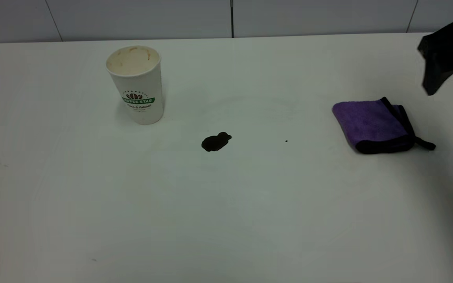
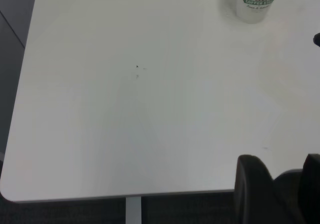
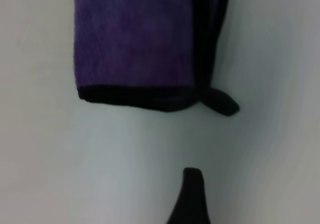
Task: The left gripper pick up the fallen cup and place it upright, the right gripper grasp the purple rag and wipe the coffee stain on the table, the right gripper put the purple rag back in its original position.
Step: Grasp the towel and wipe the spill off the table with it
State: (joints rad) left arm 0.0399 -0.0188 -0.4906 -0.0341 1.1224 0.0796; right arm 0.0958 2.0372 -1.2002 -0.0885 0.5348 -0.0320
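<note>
Already upright: the cup stood toward the table's far left, so that step looked done.
Coffee stain: unwiped, mid-table, between cup and rag.
Purple rag: folded flat at the right, untouched.
Right gripper: above and just beyond the rag, holding nothing; jaws fully open.
Left gripper: off by the table's edge, well apart from the cup, empty, fingers parted.
Left to do: grasp, wipe, return.

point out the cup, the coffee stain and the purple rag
cup (image 1: 138,92), exterior view, on its white side wall by the green logo
coffee stain (image 1: 215,142), exterior view, middle of the dark blot
purple rag (image 1: 370,124), exterior view, on its purple top face
</note>
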